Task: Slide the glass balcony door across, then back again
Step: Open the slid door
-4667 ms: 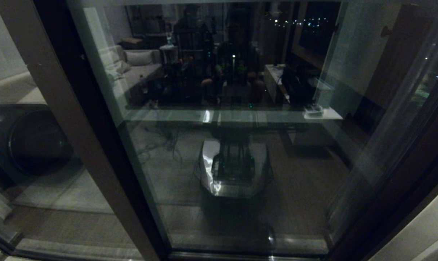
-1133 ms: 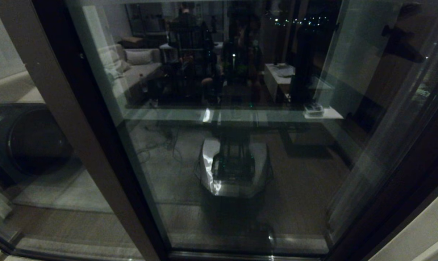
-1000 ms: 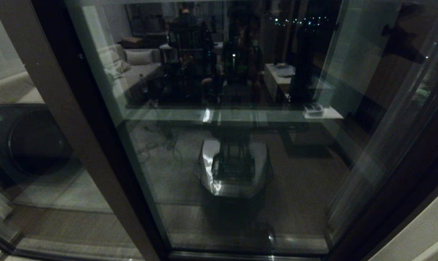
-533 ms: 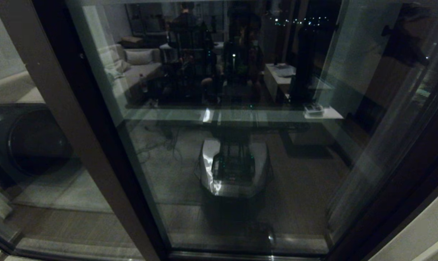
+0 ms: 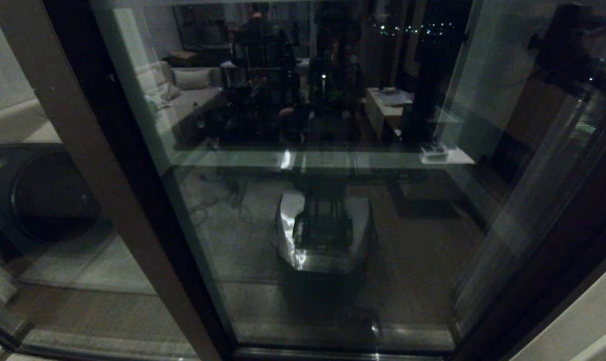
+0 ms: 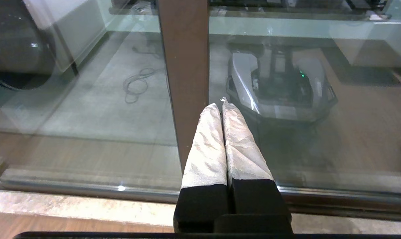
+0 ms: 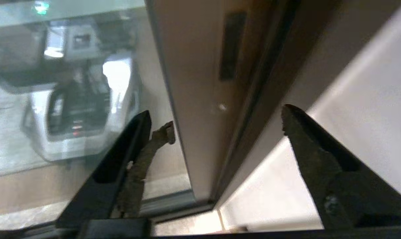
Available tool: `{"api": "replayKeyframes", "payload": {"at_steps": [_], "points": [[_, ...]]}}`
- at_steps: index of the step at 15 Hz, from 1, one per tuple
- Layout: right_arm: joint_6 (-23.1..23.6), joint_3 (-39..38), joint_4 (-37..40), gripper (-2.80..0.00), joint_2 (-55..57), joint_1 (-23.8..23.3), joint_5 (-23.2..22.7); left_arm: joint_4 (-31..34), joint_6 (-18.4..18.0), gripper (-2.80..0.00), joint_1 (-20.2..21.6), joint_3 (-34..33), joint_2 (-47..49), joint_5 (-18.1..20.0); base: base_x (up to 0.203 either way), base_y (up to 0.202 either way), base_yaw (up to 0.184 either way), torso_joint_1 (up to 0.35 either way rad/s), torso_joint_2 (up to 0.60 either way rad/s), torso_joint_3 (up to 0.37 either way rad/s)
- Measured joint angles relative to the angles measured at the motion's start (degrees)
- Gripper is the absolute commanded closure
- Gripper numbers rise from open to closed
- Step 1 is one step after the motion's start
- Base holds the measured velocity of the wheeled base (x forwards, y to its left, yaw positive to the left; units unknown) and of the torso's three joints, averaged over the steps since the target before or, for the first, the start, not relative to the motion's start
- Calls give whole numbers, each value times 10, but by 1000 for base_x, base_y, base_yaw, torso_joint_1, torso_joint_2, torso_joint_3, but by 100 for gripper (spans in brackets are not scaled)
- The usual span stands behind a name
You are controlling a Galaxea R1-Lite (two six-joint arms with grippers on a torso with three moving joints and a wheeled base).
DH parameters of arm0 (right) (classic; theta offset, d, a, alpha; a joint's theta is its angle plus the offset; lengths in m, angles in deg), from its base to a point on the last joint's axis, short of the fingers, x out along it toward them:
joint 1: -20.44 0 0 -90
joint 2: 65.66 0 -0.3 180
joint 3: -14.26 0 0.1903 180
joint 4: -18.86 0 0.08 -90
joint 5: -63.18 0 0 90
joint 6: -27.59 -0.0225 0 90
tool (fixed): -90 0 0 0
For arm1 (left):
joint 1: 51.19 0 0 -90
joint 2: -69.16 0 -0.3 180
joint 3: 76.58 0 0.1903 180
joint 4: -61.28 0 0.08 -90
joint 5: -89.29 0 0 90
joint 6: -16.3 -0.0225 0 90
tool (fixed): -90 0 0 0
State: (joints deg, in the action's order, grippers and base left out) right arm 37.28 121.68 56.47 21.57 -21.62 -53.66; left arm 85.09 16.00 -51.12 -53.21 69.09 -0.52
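The glass balcony door [image 5: 333,200] fills the head view, its pane mirroring the room. In the right wrist view its brown edge stile [image 7: 193,83] shows a narrow recessed handle slot [image 7: 232,46] and a small screw [image 7: 222,107]. My right gripper [image 7: 217,114] is open, one finger on each side of that stile below the slot, close to it. In the head view the right arm is a dark shape [image 5: 566,45] at the top right. My left gripper [image 6: 220,104] is shut and empty, its white-wrapped fingers [image 6: 208,142] pointing at the plain brown stile [image 6: 183,66] of the unmoving panel.
A white wall [image 7: 359,99] stands just beyond the door's handle edge. The floor track [image 6: 87,189] and a pale stone sill [image 6: 71,207] run below the glass. A dark round drum [image 5: 47,195] sits behind the left panel. My own base is mirrored in the pane [image 5: 325,230].
The dark shape of the right arm at the head view's top right has grown and shifted right. The door and its stiles have not moved.
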Motion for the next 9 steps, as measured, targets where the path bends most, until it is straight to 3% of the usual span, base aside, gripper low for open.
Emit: {"api": "replayKeyframes", "payload": {"at_steps": [3, 9], "points": [[0, 18, -2, -280, 17, 2, -38, 0, 0, 0, 0, 0, 0, 0, 0, 0, 0, 0, 0, 0], [-1, 16, 0, -280, 12, 36, -40, 0, 0, 0, 0, 0, 0, 0, 0, 0, 0, 0, 0, 0]]}}
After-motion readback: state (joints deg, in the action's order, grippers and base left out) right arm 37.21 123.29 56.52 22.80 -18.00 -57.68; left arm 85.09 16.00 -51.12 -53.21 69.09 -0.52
